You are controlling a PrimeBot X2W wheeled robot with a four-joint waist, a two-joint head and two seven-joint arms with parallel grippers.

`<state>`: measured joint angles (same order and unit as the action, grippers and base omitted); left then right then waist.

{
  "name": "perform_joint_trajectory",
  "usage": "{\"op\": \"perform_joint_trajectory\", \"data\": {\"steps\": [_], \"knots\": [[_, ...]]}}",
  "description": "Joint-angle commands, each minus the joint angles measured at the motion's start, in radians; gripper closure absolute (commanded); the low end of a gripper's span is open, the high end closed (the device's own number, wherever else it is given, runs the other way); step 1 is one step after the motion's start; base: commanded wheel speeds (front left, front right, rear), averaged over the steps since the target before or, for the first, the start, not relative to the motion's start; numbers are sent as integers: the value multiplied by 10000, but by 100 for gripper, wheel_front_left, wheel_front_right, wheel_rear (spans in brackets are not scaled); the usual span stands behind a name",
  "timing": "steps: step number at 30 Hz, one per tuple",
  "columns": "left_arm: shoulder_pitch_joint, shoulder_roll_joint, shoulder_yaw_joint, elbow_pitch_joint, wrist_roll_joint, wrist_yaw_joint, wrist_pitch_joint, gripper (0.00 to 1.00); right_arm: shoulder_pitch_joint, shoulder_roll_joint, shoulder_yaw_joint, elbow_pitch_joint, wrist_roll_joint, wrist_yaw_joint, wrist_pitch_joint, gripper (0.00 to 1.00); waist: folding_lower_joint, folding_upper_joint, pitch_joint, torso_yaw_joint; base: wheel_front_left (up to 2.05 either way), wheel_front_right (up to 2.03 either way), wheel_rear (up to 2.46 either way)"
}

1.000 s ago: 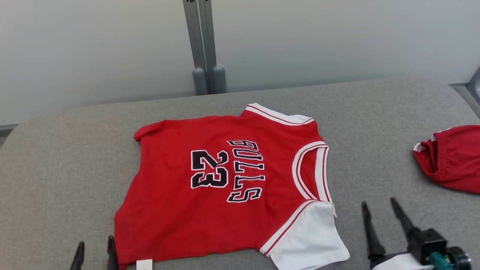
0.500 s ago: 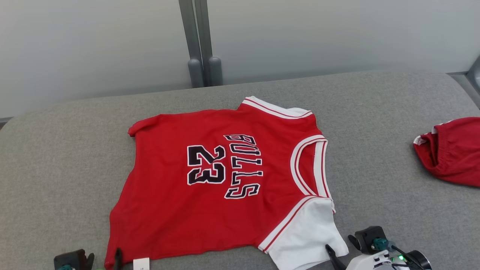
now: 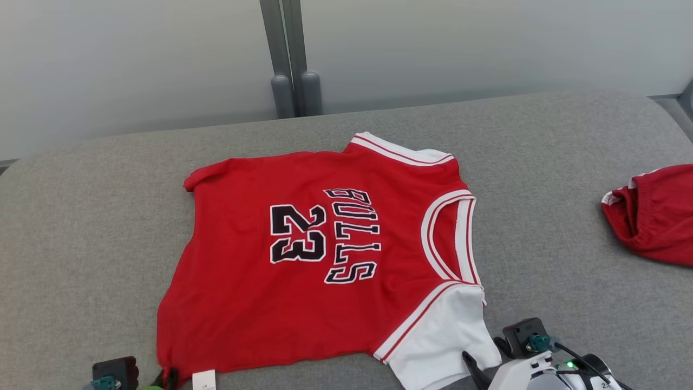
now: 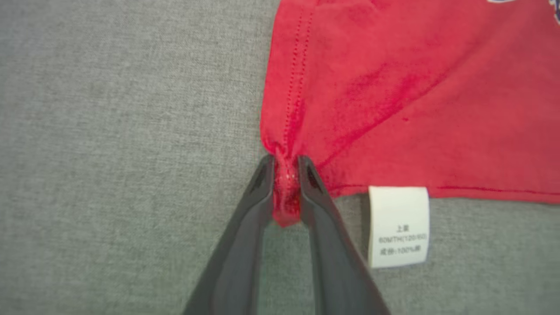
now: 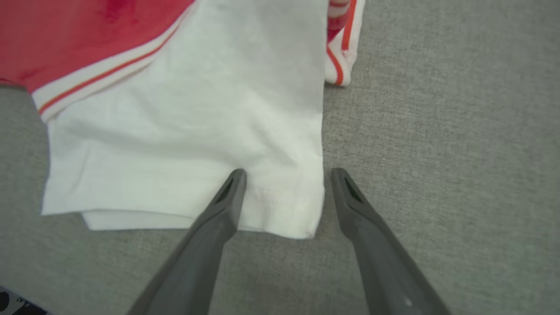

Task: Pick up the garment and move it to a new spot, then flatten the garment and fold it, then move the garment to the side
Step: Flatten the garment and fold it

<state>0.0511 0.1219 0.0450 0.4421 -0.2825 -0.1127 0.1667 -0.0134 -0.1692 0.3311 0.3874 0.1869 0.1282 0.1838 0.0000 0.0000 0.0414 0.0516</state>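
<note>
The garment (image 3: 314,271) is a red jersey with "BULLS 23" and a white sleeve (image 3: 444,341), spread flat on the grey padded surface (image 3: 81,216). My left gripper (image 4: 286,164) is shut on the bunched near-left hem corner of the garment (image 4: 393,87), beside a white care label (image 4: 398,225). In the head view the left gripper (image 3: 168,377) sits at the bottom edge by that corner. My right gripper (image 5: 287,175) is open, its fingers straddling the outer corner of the white sleeve (image 5: 197,131). In the head view the right gripper (image 3: 482,349) is at the sleeve's near-right edge.
A second red piece of clothing (image 3: 649,216) lies bunched at the right edge of the surface. A grey post (image 3: 289,59) stands behind the surface against a pale wall. Bare grey padding lies to the left and right of the jersey.
My left gripper has closed on the hem corner. My right gripper has moved left and tipped down onto the white sleeve's corner. The head camera has shifted slightly.
</note>
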Motion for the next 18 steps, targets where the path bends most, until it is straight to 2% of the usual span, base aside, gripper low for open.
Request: {"op": "perform_joint_trajectory", "data": {"steps": [1, 4, 7, 10, 12, 14, 18], "knots": [[136, -28, -182, 89, -79, -55, 187, 100, 57, 65, 293, 295, 142, 55, 162, 0, 0, 0, 27, 28, 0, 0, 0], [140, -2, -515, 93, -285, -131, 451, 100, -97, -18, 582, 486, 381, 55, 152, 100, 0, 0, 40, 27, 0, 0, 0], [249, 59, -673, -127, -638, -159, 582, 100, -262, -83, 705, 327, 962, 39, -71, 100, 0, 0, 15, -17, 0, 0, 0], [331, 160, -577, -946, -1115, -176, 527, 100, -266, -161, 455, -637, 2116, 32, -505, 100, 0, 0, -29, -81, 0, 0, 0], [411, 314, -401, -1999, -1575, -165, 540, 100, -150, -312, 244, -1888, 3405, 29, -688, 100, 0, 0, -28, -146, 0, 0, 0], [573, 237, -350, -3425, -2533, -172, 749, 100, -26, -565, -68, -3636, 4990, 29, -785, 100, 0, 0, -2, -242, 0, 0, 0], [425, 571, -1, -7004, -4442, -177, 1470, 100, -195, -1409, -1801, -6941, 7231, 29, -708, 100, 0, 0, 272, -496, 0, 0, 0]]}}
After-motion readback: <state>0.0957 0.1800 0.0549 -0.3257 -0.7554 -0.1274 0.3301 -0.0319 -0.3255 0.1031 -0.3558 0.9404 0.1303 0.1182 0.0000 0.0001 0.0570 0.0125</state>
